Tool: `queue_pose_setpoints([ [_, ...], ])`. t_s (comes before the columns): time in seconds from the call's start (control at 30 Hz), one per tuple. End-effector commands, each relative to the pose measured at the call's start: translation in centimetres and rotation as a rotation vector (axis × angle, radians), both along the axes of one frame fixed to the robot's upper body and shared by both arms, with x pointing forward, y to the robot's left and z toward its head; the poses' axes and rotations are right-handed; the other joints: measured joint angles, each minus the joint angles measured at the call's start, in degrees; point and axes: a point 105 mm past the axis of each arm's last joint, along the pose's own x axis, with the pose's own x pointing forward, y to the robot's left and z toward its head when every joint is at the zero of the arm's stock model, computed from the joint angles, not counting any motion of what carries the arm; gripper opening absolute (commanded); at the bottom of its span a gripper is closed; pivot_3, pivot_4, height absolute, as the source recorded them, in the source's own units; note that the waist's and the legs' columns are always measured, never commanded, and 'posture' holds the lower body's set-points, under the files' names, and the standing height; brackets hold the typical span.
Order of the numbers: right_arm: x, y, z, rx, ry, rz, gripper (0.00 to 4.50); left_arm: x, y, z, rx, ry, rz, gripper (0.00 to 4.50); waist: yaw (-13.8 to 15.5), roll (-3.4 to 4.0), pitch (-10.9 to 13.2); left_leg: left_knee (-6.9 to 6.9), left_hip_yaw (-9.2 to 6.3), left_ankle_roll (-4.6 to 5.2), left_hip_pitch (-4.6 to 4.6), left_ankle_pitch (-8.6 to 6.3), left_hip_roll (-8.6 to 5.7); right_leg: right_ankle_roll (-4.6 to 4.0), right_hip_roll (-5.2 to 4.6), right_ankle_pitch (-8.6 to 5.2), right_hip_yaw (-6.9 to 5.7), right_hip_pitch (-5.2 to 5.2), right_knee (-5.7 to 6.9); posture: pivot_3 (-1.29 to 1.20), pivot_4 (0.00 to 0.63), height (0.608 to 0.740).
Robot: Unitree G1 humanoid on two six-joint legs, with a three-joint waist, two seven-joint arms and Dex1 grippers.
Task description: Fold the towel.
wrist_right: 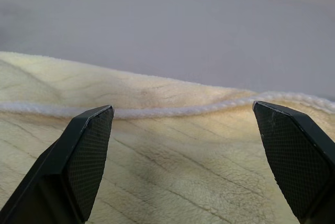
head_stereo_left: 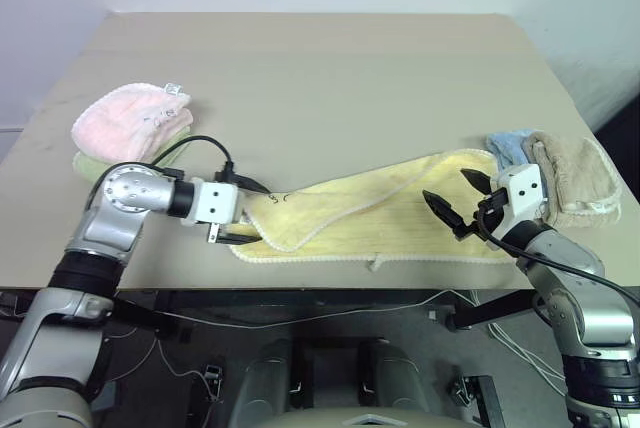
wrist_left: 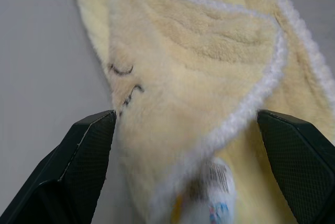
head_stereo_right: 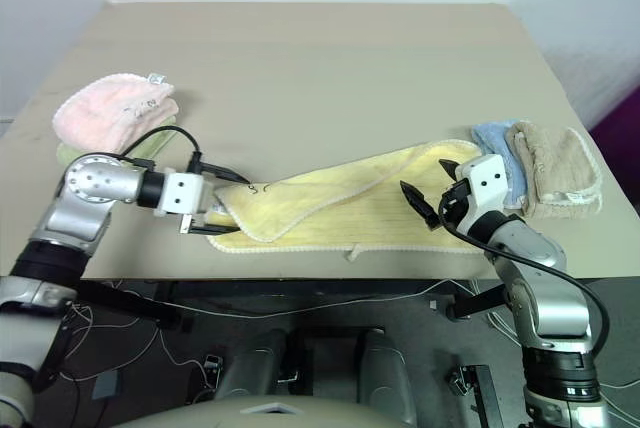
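towel (head_stereo_left: 380,210): soft, light, being judged floppy | grip: left end's doubled edge | left gripper (head_stereo_left: 243,213), right gripper (head_stereo_left: 457,203): being held wide open, empty

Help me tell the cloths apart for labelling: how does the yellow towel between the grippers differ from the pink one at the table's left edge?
The yellow towel lies spread long and flat across the table's front, while the pink towel sits folded in a compact bundle. The yellow towel is clearly the larger. It lies directly on the table; the pink towel rests on top of a pale green cloth. Both look fluffy.
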Motion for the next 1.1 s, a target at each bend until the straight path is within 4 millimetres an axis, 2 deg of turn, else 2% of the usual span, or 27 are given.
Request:
queue_pose_setpoints([
  [0.03,-0.5,-0.3,1.6,0.006,-0.055,-0.013,4.47,-0.2,-1.0,-0.1,0.036,-0.061,-0.081,4.5,0.0,0.0,0.0,0.0,0.0,0.0,0.0,0.0,0.0,0.0,0.01,0.0,0.0,0.0,0.0,0.0,0.15,0.701],
  [0.13,-0.6,-0.4,1.6,0.008,-0.055,-0.016,4.47,-0.3,-1.6,-0.8,0.059,-0.089,-0.122,4.5,0.1,0.0,0.0,0.01,0.0,0.01,0.02,0.0,0.0,0.01,0.02,0.0,0.0,0.03,0.01,0.0,0.15,0.701],
  [0.33,-0.5,-0.3,1.7,0.009,-0.054,-0.015,4.47,-0.9,-3.8,-0.4,-0.022,-0.089,-0.177,4.5,1.0,0.05,0.0,0.08,0.0,0.16,0.05,-0.08,-0.01,0.02,0.02,0.0,0.0,0.09,0.02,0.0,0.15,0.701],
  [0.63,-0.2,0.0,1.9,0.003,-0.056,-0.001,4.47,-1.3,-4.3,-0.2,-0.083,-0.059,-0.175,4.5,1.2,0.05,0.0,0.12,-0.01,0.18,0.04,-0.09,-0.01,0.02,0.04,0.01,0.0,0.1,0.02,0.0,0.15,0.701],
  [0.77,-0.1,0.0,1.9,0.0,-0.057,0.003,4.5,-1.6,-4.1,0.0,-0.128,-0.028,-0.17,3.6,1.1,0.05,0.0,0.13,-0.01,0.18,0.04,-0.09,0.0,0.02,0.05,0.01,0.0,0.1,0.03,0.0,0.15,0.701],
  [0.93,0.0,0.0,2.0,-0.004,-0.058,0.006,4.5,-2.4,-4.2,0.9,-0.233,0.028,-0.169,1.88,1.1,0.04,0.0,0.14,-0.01,0.18,0.04,-0.09,0.0,0.02,0.05,0.0,0.0,0.1,0.03,0.0,0.15,0.701],
  [1.1,0.0,-0.1,2.0,-0.022,-0.057,0.007,4.5,-1.9,-3.3,1.5,-0.296,0.075,-0.078,0.08,1.1,0.04,0.0,0.14,-0.02,0.18,0.04,-0.08,0.0,0.02,0.06,0.0,0.0,0.1,0.04,0.0,0.15,0.701],
])
